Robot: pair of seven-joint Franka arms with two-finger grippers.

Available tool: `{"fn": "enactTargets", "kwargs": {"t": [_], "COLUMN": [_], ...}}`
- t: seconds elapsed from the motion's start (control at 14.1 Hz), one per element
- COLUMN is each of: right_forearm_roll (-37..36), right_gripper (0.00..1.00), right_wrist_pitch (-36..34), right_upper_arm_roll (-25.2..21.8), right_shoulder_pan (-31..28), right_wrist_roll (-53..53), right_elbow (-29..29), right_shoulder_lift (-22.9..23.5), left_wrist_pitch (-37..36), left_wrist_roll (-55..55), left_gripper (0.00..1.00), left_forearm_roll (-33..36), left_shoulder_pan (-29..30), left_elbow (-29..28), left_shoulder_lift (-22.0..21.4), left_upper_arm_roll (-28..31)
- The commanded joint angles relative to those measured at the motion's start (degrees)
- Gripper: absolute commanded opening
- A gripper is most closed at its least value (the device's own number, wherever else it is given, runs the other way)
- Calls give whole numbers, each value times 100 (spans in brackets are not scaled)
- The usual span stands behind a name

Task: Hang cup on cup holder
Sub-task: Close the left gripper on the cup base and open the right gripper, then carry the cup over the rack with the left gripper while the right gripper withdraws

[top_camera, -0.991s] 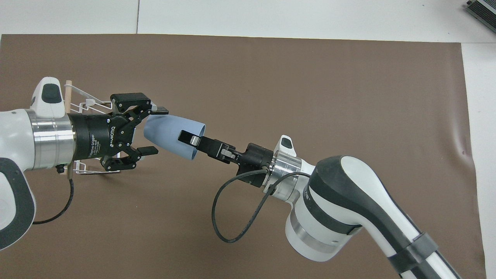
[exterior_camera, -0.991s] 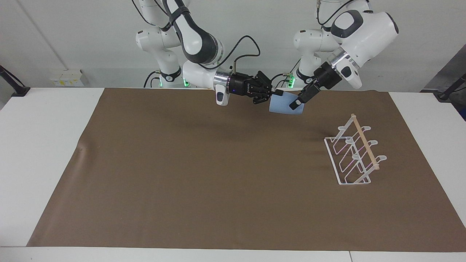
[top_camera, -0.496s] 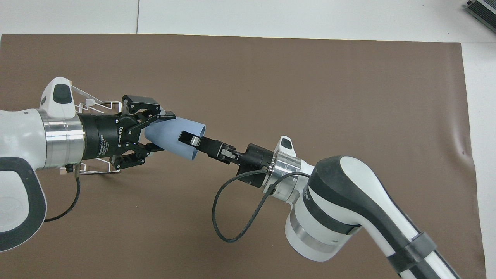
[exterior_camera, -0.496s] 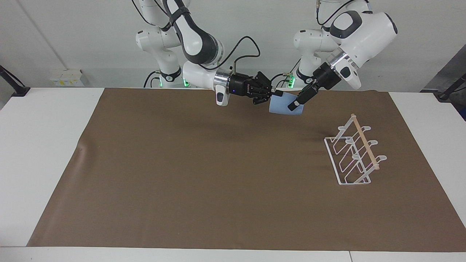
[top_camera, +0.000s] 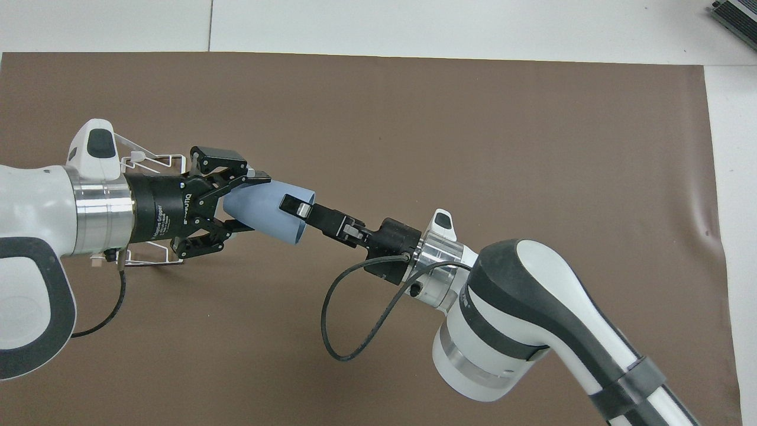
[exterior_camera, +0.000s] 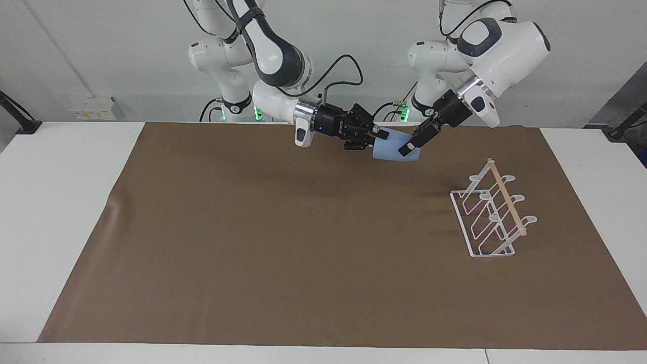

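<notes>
- Small light-blue tapered plastic cup (exterior_camera: 393, 150) hangs on its side in the air over the brown paper mat (exterior_camera: 252, 227), gripped at its base.
- Left gripper (top_camera: 248, 201): "ROBOTIQ" reads on its body. A second ago its jaws stood spread around the cup's base; they are now clamped on it.
- Right gripper (exterior_camera: 381, 135) is opening at the rim wall.
- White wire cup holder with a wooden rod (exterior_camera: 493, 212) sits on the mat toward the left arm's end, well apart from the cup and unmoved.
</notes>
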Motion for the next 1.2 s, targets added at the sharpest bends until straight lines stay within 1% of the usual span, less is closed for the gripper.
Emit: {"fn": "enactTargets", "kwargs": {"t": [0.0, 0.14, 0.28, 0.35, 0.5, 0.57, 0.71, 0.85, 0.99, 1.06, 1.13], "right_forearm_roll": [-158, -290, -753, -1026, -1736, -2358, -4000, -5434, -6831, -7543, -8298], "right_gripper": [100, 100, 100, 100, 100, 100, 100, 100, 100, 100, 100], "right_wrist_pitch": [497, 524, 576, 707, 901, 902, 884, 805, 779, 631, 342], "right_upper_arm_roll": [17, 17, 17, 17, 9, 0, -62, -62, -62, -71, -71], "right_shoulder_pan": [104, 95, 95, 95, 95, 34, -124, -422, -607, -747, -931], "right_wrist_roll": [-35, -35, -35, -35, -87, -105, -87, -87, -87, -96, -105], "right_elbow": [258, 267, 276, 311, 355, 346, 355, 355, 381, 416, 530], "right_shoulder_lift": [59, 50, 41, 50, 59, 68, 68, 68, 59, 59, 59], "left_wrist_pitch": [-39, -39, -48, -48, 31, 49, 49, 84, 241, 416, 557], "left_wrist_roll": [-111, -120, -76, -93, -32, -23, -23, -23, -14, 21, 30], "left_gripper": [0, 0, 0, 0, 0, 0, 0, 0, 0, 0, 0], "left_forearm_roll": [75, 84, 119, 241, 819, 1197, 2075, 2910, 3422, 3702, 3905], "left_shoulder_pan": [-5, 73, 223, 267, 294, 294, 294, 302, 346, 425, 443], "left_elbow": [-86, -104, -112, -77, -16, 71, 431, 695, 758, 740, 714], "left_shoulder_lift": [-86, -95, -86, -77, -25, 45, 256, 405, 468, 476, 477], "left_upper_arm_roll": [51, 60, 69, 69, 60, 69, 78, 95, 113, 113, 113]}}
